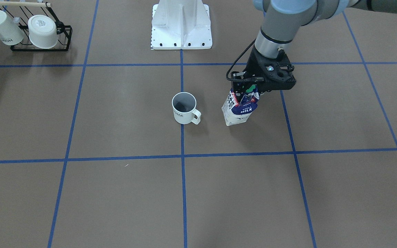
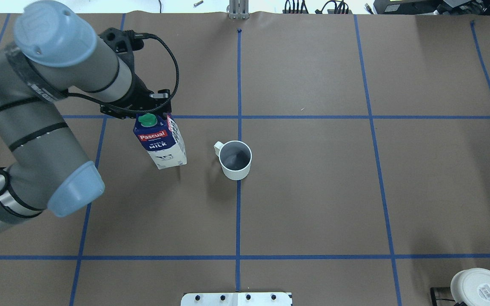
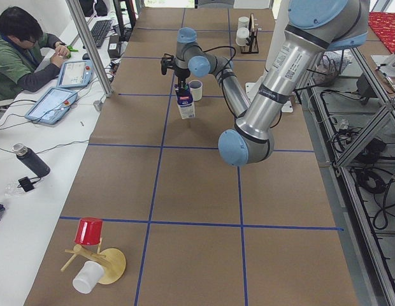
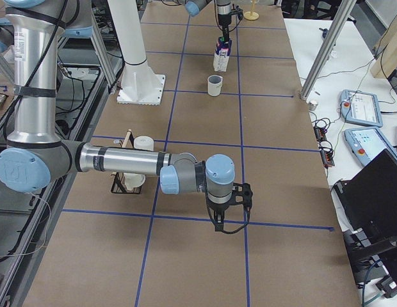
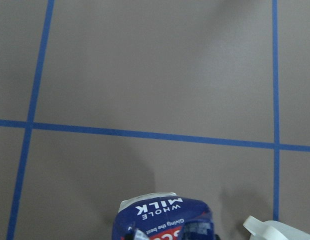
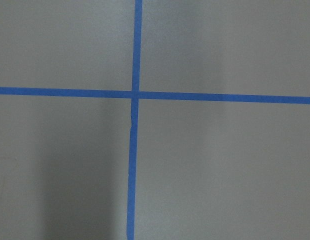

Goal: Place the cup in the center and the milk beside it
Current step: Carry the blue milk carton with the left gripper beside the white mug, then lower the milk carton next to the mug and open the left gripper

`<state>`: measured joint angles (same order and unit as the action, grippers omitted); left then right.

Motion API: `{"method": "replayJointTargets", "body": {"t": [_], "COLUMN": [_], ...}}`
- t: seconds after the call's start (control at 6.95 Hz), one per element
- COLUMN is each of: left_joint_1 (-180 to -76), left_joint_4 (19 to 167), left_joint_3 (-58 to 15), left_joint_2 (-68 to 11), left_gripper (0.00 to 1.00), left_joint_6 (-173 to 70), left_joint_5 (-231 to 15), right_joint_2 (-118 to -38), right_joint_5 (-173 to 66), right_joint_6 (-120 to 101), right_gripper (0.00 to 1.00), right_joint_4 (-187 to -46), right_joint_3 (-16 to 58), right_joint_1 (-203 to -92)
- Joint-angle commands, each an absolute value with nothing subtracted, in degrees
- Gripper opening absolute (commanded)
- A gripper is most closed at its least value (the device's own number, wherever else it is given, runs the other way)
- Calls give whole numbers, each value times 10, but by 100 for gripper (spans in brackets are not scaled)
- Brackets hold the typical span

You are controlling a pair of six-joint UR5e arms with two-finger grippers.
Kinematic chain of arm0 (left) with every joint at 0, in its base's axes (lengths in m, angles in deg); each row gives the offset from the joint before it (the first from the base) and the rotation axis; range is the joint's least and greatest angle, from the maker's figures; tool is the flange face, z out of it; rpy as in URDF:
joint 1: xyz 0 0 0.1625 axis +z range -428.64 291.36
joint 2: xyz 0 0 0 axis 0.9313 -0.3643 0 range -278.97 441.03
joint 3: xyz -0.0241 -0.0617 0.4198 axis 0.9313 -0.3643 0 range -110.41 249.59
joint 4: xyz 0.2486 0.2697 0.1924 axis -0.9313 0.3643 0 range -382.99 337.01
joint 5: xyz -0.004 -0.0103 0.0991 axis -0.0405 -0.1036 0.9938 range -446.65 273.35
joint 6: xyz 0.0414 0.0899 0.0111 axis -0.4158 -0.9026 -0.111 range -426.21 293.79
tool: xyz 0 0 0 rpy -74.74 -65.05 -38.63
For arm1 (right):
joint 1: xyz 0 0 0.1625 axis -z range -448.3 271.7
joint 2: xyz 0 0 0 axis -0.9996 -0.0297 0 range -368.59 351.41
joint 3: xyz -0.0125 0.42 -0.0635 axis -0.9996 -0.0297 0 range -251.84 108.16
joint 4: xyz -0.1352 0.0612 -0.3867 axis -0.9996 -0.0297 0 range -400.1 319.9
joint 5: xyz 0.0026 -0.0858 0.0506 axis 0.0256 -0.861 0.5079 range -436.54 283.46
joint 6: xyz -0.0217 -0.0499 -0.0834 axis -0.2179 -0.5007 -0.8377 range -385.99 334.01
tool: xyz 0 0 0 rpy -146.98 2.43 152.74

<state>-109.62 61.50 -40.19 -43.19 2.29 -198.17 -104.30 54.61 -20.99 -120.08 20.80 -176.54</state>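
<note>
A robotics laboratory: a paper-covered worktop point(image 3: 197, 191) gridded in blue tape point(image 2: 238, 212) and framed by aluminium posts point(image 3: 90, 48), with an operator point(image 3: 22, 48) seated at a side bench point(image 3: 19, 210) beside two teach pendants point(image 3: 52, 104).

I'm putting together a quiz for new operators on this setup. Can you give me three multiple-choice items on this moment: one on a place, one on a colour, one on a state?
1. Where does the cup stand?
A. on the centre blue tape line
B. at a far corner
C. in the air

2. What colour is the cap of the milk?
A. red
B. green
C. yellow

3. What is the left gripper doing?
A. open, holding nothing
B. shut on the milk's top
C. shut on the cup's handle

Answers:
1. A, the tape line runs under the cup in the overhead view.
2. B, the round cap shows green.
3. B, the jaws pinch the carton's top.
</note>
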Motion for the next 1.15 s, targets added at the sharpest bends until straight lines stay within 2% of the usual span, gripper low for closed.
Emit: {"method": "replayJointTargets", "body": {"t": [0.0, 0.43, 0.58, 0.72, 0.86, 1.01], "left_joint_1": [-1051, -1027, -1027, -1025, -1022, -1013], "left_joint_4": [608, 608, 608, 609, 611, 611], "left_joint_3": [-384, -384, -384, -384, -385, -385], "left_joint_2": [-465, -475, -478, -478, -478, -477], "left_gripper": [11, 14, 22, 52, 97, 98], "left_joint_6": [56, 69, 69, 68, 67, 67], "left_joint_5": [-1947, -1942, -1942, -1941, -1918, -1906], "right_joint_2": [-1043, -1043, -1043, -1043, -1044, -1043], "right_joint_5": [547, 546, 546, 546, 546, 546], "right_joint_6": [-210, -211, -211, -211, -211, -210], "right_gripper": [100, 100, 100, 100, 100, 100], "right_joint_4": [-1201, -1201, -1201, -1201, -1201, -1201], "right_joint_3": [208, 207, 207, 207, 207, 207], "right_joint_1": [-1765, -1765, -1765, -1765, -1765, -1765]}}
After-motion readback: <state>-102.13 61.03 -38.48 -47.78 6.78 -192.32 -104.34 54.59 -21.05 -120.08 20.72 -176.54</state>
